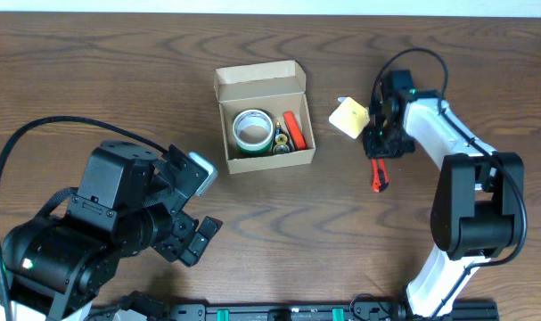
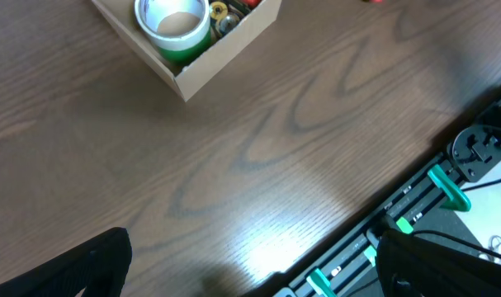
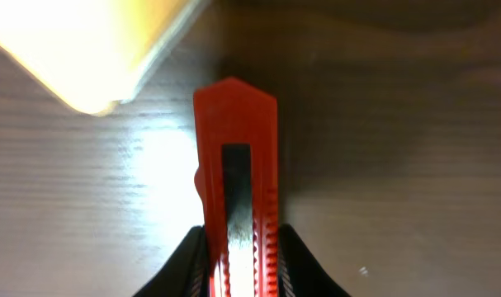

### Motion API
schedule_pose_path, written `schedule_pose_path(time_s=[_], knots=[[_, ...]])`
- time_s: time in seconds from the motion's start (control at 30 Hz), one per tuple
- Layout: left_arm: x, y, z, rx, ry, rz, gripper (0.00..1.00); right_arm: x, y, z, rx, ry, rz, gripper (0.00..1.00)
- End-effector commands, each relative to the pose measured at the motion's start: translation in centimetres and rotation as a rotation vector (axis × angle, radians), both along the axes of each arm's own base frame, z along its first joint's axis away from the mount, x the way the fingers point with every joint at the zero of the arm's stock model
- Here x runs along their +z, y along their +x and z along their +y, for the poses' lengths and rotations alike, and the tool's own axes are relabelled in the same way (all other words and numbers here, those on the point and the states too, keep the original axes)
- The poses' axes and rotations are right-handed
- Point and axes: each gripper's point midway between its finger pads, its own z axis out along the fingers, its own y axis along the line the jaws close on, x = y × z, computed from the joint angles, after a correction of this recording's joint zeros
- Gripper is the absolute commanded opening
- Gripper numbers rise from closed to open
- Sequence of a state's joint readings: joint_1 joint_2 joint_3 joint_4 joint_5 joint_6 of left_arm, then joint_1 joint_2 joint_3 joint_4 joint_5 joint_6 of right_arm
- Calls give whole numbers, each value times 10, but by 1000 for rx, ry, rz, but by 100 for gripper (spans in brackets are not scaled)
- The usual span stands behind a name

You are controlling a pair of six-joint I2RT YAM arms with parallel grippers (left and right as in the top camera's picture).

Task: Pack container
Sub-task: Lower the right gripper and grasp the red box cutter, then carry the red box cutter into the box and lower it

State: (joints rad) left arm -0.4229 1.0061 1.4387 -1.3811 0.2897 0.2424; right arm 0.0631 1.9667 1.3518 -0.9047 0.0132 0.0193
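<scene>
The container (image 1: 268, 161) is an open tan cardboard box at mid-table, its flap lid standing at the back. Inside it lie a green-and-white tape roll (image 1: 252, 129), a red tool (image 1: 294, 129) and small yellowish items. In the left wrist view the container (image 2: 225, 49) and the tape roll (image 2: 174, 21) show at the top. A red utility knife (image 1: 378, 176) lies on the table to the right of the box. My right gripper (image 1: 377, 157) is shut on the knife (image 3: 238, 124), one finger (image 3: 188, 260) against each side. My left gripper (image 1: 203, 205) is open over bare table at lower left.
A yellow sticky-note pad (image 1: 349, 117) lies just left of my right gripper, between it and the box, and shows as a bright yellow corner (image 3: 77, 41) in the right wrist view. The table's front edge with a black rail (image 2: 415, 210) runs below my left gripper (image 2: 258, 272).
</scene>
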Motion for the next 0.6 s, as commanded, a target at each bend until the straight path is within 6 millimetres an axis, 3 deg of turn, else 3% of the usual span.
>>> schedule_pose_path(time_s=[0.0, 0.13, 0.2, 0.3, 0.4, 0.57], knots=[[6, -1, -2, -6, -18, -7, 95, 62, 32, 9, -43, 46, -145, 1], [6, -1, -2, -6, -18, -7, 95, 128, 47, 39, 18, 176, -275, 1], [6, -1, -2, -7, -18, -7, 95, 162, 51, 69, 156, 277, -371, 1], [6, -1, -2, -6, -18, -7, 95, 191, 47, 114, 412, 372, -480, 1], [6, -1, -2, -6, -18, -7, 95, 194, 35, 152, 669, 392, -518, 1], [6, -1, -2, -6, -18, -7, 95, 169, 13, 204, 1067, 352, -504, 1]])
